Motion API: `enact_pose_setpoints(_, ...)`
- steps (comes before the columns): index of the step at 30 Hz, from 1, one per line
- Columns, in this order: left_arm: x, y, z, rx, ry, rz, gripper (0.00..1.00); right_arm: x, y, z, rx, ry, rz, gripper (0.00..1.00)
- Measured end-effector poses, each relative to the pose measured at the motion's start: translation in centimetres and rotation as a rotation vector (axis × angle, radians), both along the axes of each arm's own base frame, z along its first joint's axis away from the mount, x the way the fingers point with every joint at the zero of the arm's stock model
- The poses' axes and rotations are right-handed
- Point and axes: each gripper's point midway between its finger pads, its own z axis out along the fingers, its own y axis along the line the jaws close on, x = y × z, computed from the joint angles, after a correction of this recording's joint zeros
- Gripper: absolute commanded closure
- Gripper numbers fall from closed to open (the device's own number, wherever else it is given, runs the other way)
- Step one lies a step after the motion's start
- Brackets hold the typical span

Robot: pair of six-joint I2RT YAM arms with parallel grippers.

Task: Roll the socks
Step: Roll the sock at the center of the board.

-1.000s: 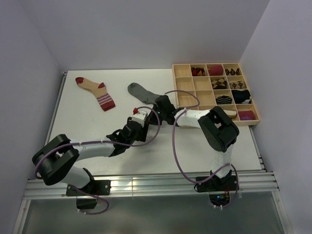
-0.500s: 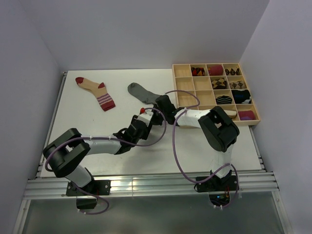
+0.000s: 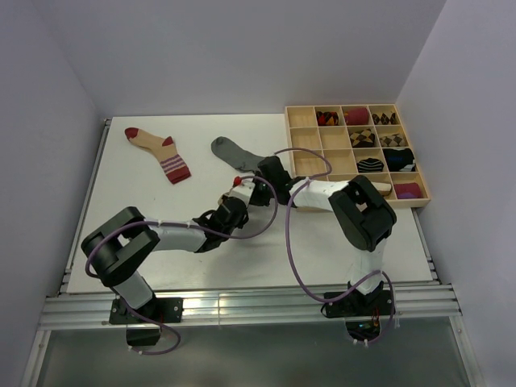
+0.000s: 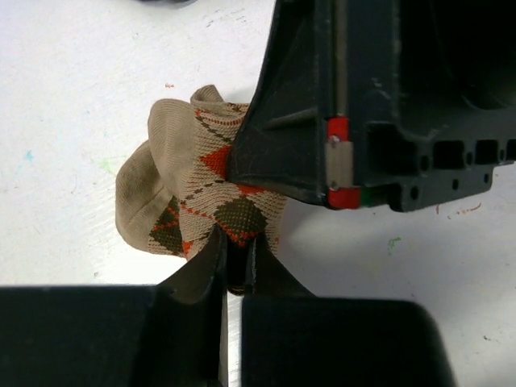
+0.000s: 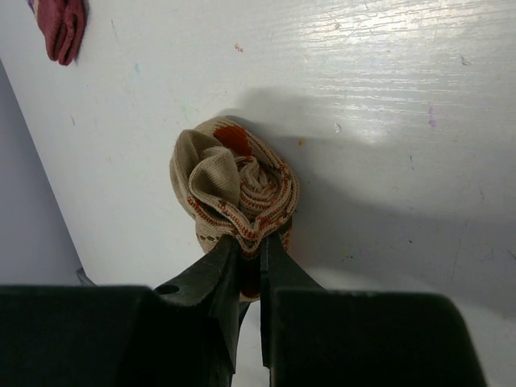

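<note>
The argyle sock [image 4: 201, 201] sits bunched into a loose ball on the tabletop [image 3: 161, 210] between the two arms. The left gripper [image 4: 234, 250] is pressed together on the sock's lower edge and the right gripper [image 5: 250, 250] pinches the wad from the opposite side, so this roll looks nearly formed but not yet tidy or released. The grey sock [image 3: 234, 151] and the beige sock [image 3: 153, 143] lie flat and unrolled farther back, near the wooden tray [image 3: 304, 141] of finished bundles, so I judge most of the job is done.
</note>
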Motion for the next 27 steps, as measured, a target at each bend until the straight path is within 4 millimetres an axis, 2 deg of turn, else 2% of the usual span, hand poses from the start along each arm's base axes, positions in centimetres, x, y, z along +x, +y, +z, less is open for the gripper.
enact_pose_setpoints(1, 0.1, 0.0, 0.0, -0.013, 0.005, 0.004, 0.99, 0.0, 0.0, 0.1, 0.001, -0.003, -0.002, 0.83)
enact_pose_setpoints(2, 0.2, 0.0, 0.1, -0.029, 0.014, 0.005, 0.99, 0.1, -0.1, 0.1, 0.002, -0.004, -0.005, 0.78)
enact_pose_setpoints(3, 0.3, 0.0, 0.2, -0.054, 0.029, 0.005, 0.99, 0.1, -0.1, 0.3, 0.003, -0.009, -0.009, 0.66)
enact_pose_setpoints(5, 0.6, 0.3, 0.3, -0.101, 0.061, 0.011, 1.00, -0.1, -0.3, 0.6, 0.010, -0.016, -0.015, 0.53)
enact_pose_setpoints(6, 0.6, 0.2, 0.3, -0.143, 0.090, 0.006, 0.99, -0.3, -0.4, 0.9, 0.015, -0.016, -0.018, 0.41)
enact_pose_setpoints(9, 1.4, 0.9, 0.6, -0.229, 0.137, 0.028, 0.99, -0.8, -0.6, 2.1, 0.036, -0.029, -0.017, 0.30)
enact_pose_setpoints(12, 2.0, 1.4, 0.6, -0.321, 0.199, 0.041, 0.99, -1.0, -0.8, 3.2, 0.060, -0.054, -0.021, 0.25)
enact_pose_setpoints(17, 2.5, 2.2, 0.8, -0.506, 0.330, 0.052, 0.99, -1.1, -1.2, 4.6, 0.087, -0.107, -0.034, 0.24)
enact_pose_setpoints(27, 2.4, 5.7, 0.7, -0.825, 0.521, 0.151, 0.99, -0.4, -0.5, 5.0, 0.121, -0.152, -0.027, 0.22)
